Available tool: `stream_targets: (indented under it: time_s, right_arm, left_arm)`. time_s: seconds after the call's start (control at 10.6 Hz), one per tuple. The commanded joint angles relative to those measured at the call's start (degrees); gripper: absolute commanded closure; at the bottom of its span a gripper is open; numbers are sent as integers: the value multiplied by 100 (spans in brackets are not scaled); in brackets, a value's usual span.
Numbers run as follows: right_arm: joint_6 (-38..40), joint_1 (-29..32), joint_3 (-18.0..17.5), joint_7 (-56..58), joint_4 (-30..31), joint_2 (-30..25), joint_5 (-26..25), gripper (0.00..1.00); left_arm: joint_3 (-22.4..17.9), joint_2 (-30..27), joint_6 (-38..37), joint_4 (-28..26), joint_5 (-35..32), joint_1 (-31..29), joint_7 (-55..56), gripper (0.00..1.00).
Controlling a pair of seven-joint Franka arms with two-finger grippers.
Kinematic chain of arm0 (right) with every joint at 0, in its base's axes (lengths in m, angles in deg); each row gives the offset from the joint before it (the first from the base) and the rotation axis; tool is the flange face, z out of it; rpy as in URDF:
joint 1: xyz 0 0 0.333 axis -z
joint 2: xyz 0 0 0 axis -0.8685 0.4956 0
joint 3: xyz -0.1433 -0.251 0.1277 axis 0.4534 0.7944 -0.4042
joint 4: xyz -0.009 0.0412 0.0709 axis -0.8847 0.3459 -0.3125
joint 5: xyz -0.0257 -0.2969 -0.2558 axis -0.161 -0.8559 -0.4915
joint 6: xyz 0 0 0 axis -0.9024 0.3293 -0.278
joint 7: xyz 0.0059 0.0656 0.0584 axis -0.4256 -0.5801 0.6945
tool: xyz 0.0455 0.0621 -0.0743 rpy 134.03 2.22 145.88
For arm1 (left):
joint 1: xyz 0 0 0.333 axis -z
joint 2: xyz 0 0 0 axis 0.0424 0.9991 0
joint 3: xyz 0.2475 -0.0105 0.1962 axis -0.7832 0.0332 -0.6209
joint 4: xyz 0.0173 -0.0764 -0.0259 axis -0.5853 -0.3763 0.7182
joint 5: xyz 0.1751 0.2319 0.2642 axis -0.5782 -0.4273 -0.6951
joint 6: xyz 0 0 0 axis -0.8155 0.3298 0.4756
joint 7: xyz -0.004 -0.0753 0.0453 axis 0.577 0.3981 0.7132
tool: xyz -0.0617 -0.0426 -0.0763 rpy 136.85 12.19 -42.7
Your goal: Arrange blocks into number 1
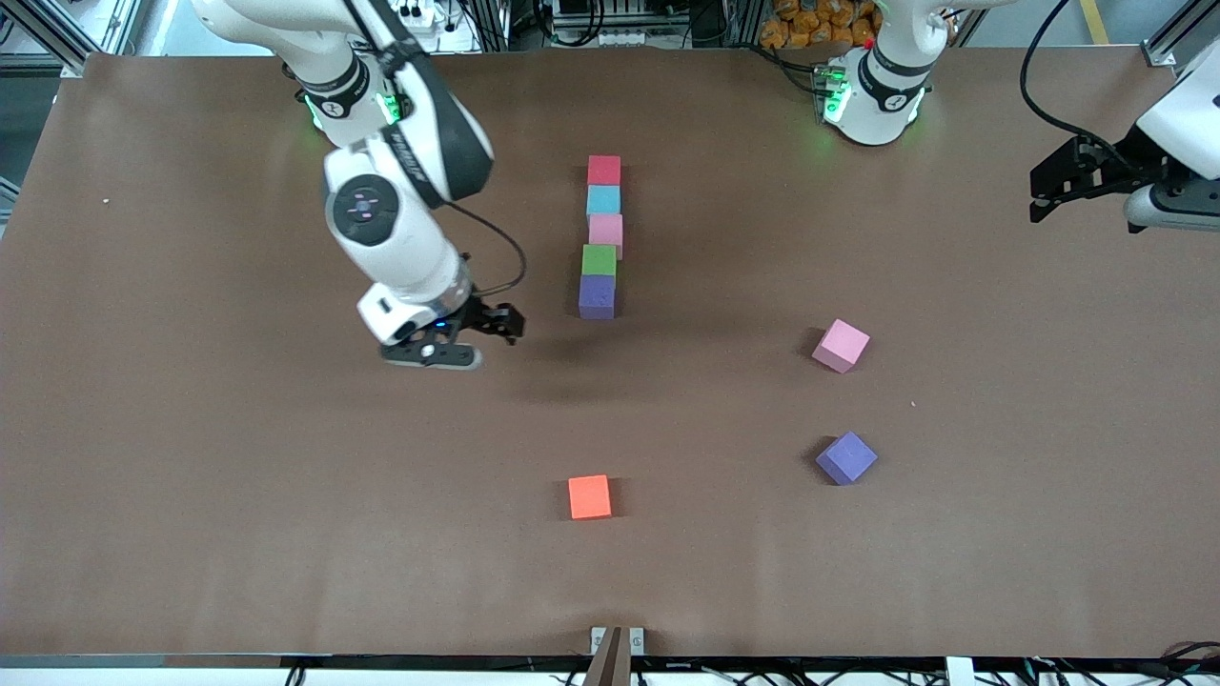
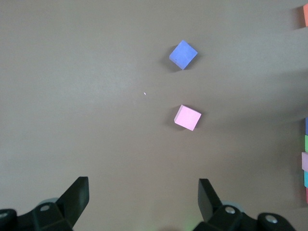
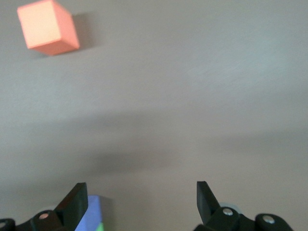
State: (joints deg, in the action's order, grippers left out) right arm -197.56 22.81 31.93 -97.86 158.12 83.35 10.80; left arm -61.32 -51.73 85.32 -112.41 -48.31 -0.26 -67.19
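Five blocks [image 1: 600, 236] are lying in a touching column mid-desk; the orange block [image 1: 589, 496] is sitting nearer the camera. Light, stiff, matte: pinch opposite flat faces. Right tool [image 1: 474, 333] is hanging released beside the column; left tool [image 1: 1077, 181] is waiting released.

Five-block column [image 1: 602, 236] on table [image 1: 191, 476], blocks touching, running 12 to 6. Single block [image 1: 589, 496] at column's 6 o'clock, well apart, nearer front camera. First stray block [image 1: 841, 345] at column's 4 o'clock; second stray block [image 1: 846, 457] at the first's 6.

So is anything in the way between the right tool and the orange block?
Nothing visible. The right tool, open and empty, is beside the purple block ending the line; only bare table separates it from the orange block.
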Motion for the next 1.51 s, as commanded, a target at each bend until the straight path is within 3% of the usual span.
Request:
stream_targets:
  time_s: [0.0, 0.28, 0.47, 0.75, 1.04, 1.41]
  right_arm:
    - [989, 896, -377, 480, -744, -189, -284, 0]
    - [2079, 1715, -369, 1114, -1580, -234, -293, 0]
    - [2372, 2251, -438, 1307, -1810, -522, -267, 0]
    - [2591, 3260, -1069, 1729, -1828, -884, -442, 0]
    - [3082, 3396, -984, 2177, -2196, -893, -679, 0]
    - [3137, 3571, -887, 2441, -2215, -937, -689, 0]
  left_arm:
    - [4, -59, -117, 115, 109, -68, -104, 0]
    - [4, -41, -109, 133, 91, -68, -104, 0]
    - [4, -42, -109, 133, 100, -68, -77, 0]
    - [30, -42, -109, 133, 82, -59, -68, 0]
    - [13, -50, -109, 133, 108, -59, -95, 0]
    - [22, -42, -109, 133, 144, -59, -95, 0]
